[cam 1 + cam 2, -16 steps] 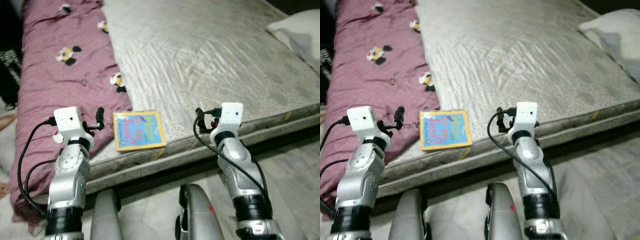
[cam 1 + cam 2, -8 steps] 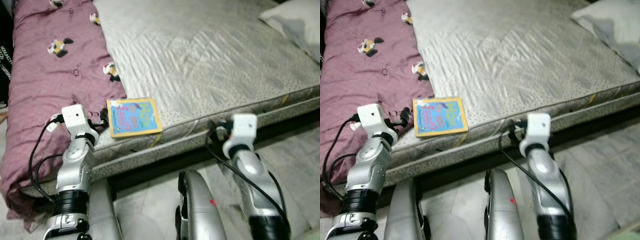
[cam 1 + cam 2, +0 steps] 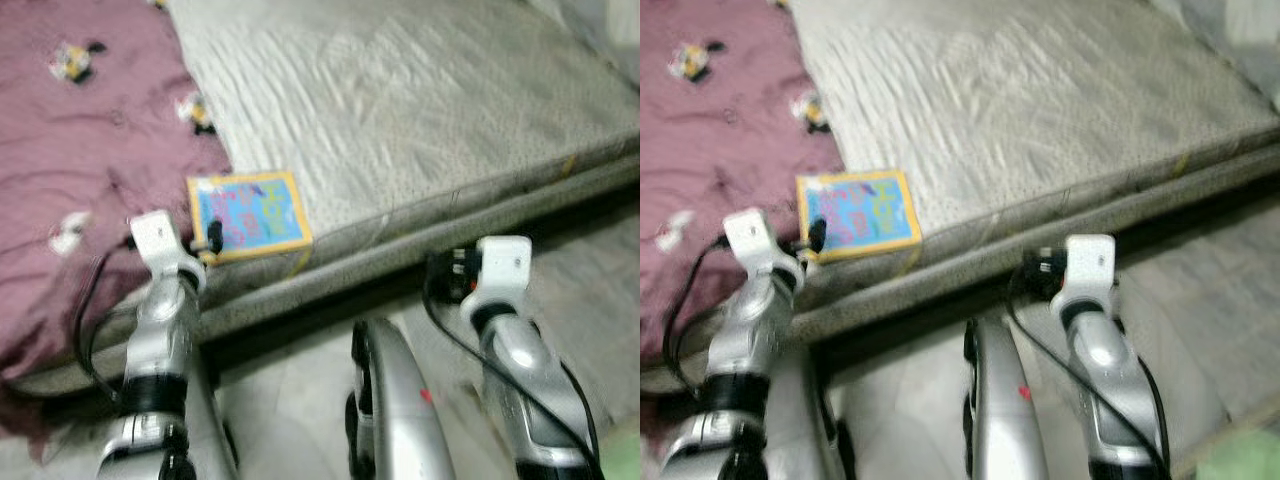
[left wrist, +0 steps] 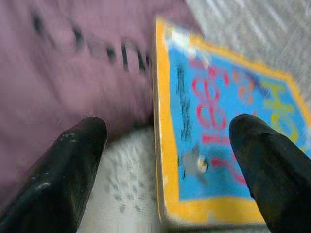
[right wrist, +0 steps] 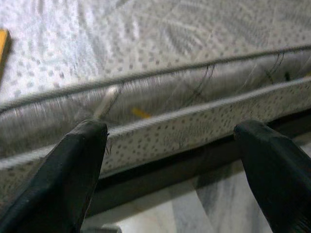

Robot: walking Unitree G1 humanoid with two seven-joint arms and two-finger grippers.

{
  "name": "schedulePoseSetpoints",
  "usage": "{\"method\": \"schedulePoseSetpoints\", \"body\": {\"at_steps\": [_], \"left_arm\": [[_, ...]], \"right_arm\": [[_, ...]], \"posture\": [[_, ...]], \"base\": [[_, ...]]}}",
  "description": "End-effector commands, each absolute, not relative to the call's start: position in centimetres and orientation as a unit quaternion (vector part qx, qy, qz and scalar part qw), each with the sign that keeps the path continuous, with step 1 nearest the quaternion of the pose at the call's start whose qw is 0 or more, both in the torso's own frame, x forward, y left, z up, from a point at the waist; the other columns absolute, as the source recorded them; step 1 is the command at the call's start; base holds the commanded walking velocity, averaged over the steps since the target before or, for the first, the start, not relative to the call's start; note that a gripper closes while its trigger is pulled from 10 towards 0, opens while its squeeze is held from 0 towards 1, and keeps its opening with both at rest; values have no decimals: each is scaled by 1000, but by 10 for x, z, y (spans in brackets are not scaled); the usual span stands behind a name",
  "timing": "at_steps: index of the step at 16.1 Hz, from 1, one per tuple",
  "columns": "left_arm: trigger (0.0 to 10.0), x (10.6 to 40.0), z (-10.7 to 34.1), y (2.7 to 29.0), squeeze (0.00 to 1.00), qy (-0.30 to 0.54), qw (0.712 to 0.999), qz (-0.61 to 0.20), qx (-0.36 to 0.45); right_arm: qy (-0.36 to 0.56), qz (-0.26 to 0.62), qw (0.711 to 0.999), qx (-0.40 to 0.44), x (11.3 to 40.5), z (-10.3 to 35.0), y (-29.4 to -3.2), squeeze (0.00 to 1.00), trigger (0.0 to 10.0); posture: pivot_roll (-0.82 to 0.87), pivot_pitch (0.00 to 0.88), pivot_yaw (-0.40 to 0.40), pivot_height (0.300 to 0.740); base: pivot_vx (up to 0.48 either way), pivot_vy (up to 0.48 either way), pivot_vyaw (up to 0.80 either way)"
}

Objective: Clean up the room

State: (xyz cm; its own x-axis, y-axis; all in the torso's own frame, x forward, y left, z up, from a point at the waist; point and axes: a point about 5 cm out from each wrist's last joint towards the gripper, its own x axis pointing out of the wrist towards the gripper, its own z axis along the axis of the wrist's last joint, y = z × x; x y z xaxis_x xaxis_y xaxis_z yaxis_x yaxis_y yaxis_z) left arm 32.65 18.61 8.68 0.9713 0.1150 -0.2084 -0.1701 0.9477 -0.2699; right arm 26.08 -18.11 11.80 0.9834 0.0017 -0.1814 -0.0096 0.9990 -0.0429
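Book: blue cover with yellow border, flat at the mattress's near edge, touching the purple quilt.
Left gripper: fingers spread wide, empty, just at the book's near corner.
Right gripper: fingers wide apart, empty, facing the mattress side.
Quilt: left of mattress.

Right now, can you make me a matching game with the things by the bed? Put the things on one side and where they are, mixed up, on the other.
Things:
1. book
2. blanket
3. left tool
4. right tool

Places:
A. open, facing the mattress side
B. open, at the book's edge
C. lying over the bed's left part
D. flat on the mattress corner, beside the blanket

Pairs: 1-D, 2-C, 3-B, 4-A
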Motion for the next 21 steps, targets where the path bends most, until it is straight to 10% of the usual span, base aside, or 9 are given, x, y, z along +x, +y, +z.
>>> {"method": "schedulePoseSetpoints", "body": {"at_steps": [1,16,17,21], "left_arm": [[10000,327,83,187,0,101,981,79,-149],[10000,340,87,167,0,87,944,-13,-319],[0,340,87,169,0,85,942,-13,-324],[0,342,89,176,0,80,939,-10,-333]], "right_arm": [[95,2,995,-25,256,119,-184,0,10000],[86,-20,995,-39,271,126,-188,0,10000],[84,-20,995,-40,272,126,-187,0,10000],[77,-25,996,-40,277,129,-189,0,10000]], "posture": [[-222,215,-31,459],[-221,180,-30,459],[-222,179,-30,459],[-221,168,-25,459]], "base": [[0,0,0],[0,0,0],[0,0,0],[0,0,0]]}}
